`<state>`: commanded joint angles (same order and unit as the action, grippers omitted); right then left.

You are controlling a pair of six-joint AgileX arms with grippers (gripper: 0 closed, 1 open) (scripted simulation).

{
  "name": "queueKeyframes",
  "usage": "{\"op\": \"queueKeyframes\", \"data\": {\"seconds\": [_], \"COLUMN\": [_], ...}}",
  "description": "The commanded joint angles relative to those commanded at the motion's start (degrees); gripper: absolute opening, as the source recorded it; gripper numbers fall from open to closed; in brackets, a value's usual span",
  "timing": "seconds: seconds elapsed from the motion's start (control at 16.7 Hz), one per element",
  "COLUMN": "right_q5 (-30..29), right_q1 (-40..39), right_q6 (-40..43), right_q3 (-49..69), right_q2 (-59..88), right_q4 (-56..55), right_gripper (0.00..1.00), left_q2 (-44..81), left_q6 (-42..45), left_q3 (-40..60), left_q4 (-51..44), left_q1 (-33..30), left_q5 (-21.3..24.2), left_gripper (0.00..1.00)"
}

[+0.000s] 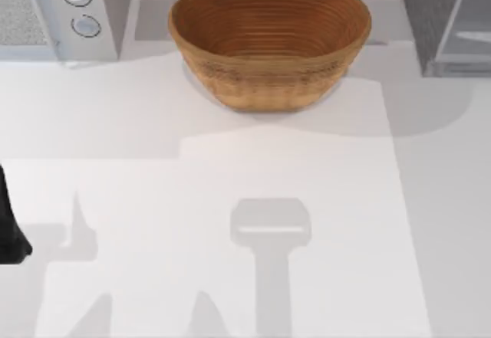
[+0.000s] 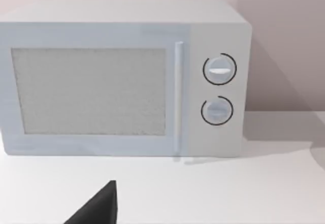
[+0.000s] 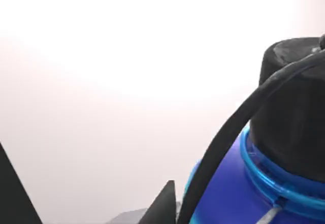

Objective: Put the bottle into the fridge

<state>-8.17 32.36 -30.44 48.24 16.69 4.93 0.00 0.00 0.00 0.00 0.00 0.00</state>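
Right pincer point(image 3: 167, 203) holds the bottle point(image 3: 264, 158) close; grip contact unconfirmed. Risk: bottle slips or strikes the fridge point(image 1: 449, 20) frame. Left pincer point(image 2: 99, 209) parked, state cannot tell.

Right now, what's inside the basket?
The top view shows only bare woven ribbing inside the basket. The near inner wall hides behind its rim. The bottle sits by the right claw.
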Motion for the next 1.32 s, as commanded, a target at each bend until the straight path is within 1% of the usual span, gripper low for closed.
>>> {"op": "queueKeyframes", "data": {"seconds": [0.12, 0.24, 0.42, 0.54, 0.72, 1.14, 1.32], "right_q5": [2.2, 4.1, 6.3, 7.4, 8.2, 8.1, 8.5], "right_q1": [-8.6, -16.2, -25.2, -29.3, -32.4, -32.2, -31.5], "right_q6": [8.1, 15.3, 23.7, 27.6, 30.4, 30.3, 30.4], "right_q3": [-14.0, -25.6, -38.6, -44.2, -48.2, -48.4, -46.9], "right_q2": [-4.2, -8.0, -12.8, -15.0, -16.7, -16.4, -12.9], "right_q4": [-1.5, -2.7, -4.0, -4.5, -4.9, -4.9, -6.6], "right_gripper": [0.01, 0.01, 0.01, 0.01, 0.01, 0.01, 0.01], "left_q2": [0.0, 0.0, 0.0, 0.0, 0.0, 0.0, 0.0], "left_q6": [0.0, 0.0, 0.0, 0.0, 0.0, 0.0, 0.0], "left_q3": [0.0, 0.0, 0.0, 0.0, 0.0, 0.0, 0.0], "left_q4": [0.0, 0.0, 0.0, 0.0, 0.0, 0.0, 0.0], "left_q1": [0.0, 0.0, 0.0, 0.0, 0.0, 0.0, 0.0], "left_q5": [0.0, 0.0, 0.0, 0.0, 0.0, 0.0, 0.0], "left_gripper": [1.0, 1.0, 1.0, 1.0, 1.0, 1.0, 1.0]}}
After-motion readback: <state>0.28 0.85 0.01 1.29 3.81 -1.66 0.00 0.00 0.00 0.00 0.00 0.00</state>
